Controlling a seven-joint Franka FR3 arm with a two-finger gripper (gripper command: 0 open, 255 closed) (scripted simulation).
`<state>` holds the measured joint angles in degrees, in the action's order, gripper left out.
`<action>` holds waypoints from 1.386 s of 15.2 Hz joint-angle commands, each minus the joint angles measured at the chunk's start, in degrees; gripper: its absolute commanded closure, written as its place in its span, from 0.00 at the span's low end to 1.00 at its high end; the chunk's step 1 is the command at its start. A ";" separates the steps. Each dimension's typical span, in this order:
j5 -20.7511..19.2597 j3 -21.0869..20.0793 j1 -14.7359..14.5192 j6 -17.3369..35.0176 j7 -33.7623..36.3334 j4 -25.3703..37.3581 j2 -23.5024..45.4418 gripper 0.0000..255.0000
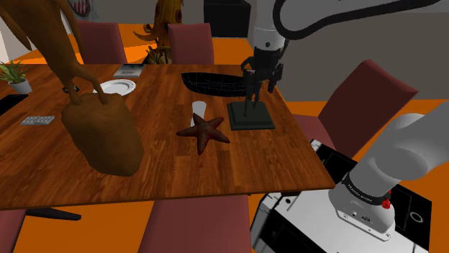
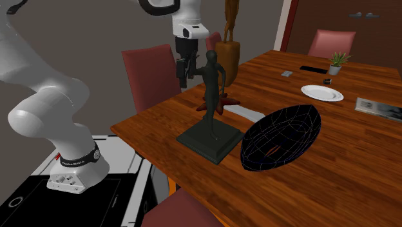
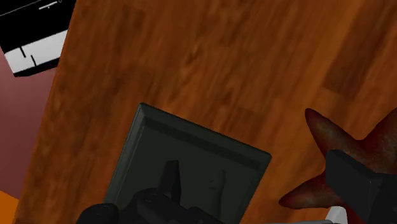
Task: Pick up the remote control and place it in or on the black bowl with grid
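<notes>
The remote control [image 1: 37,121] is a long white thing, lying flat right by the starfish; the second exterior view shows the remote [image 2: 287,73] just behind the figurine. The black bowl with grid [image 1: 216,83] stands on the table, boat-shaped, with the same bowl [image 2: 281,137] near in the second exterior view. My gripper [image 1: 260,86] hangs open and holds nothing. It is level with the head of a black figurine [image 2: 211,97], just beside it, near the remote. One finger [image 3: 357,186] shows over the starfish.
The figurine's dark square base [image 3: 191,167] lies right under the hand. A red-brown starfish [image 1: 205,131] and the white remote control are close by. A big brown sculpture [image 1: 101,129], a white plate [image 1: 117,87], a book [image 1: 132,70] and a plant [image 1: 14,75] stand further off. Chairs ring the table.
</notes>
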<state>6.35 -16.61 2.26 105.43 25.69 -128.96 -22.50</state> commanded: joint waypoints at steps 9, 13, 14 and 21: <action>-6.83 -5.94 1.18 9.29 18.58 13.38 22.83 0.00; -11.14 -6.05 0.03 10.39 25.65 21.32 32.48 0.00; -12.16 -5.85 -0.45 10.44 27.26 23.53 34.90 0.00; -17.75 -3.04 -4.79 8.42 36.29 42.11 51.98 0.00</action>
<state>-10.70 -20.18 -1.91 114.45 60.92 -90.13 26.80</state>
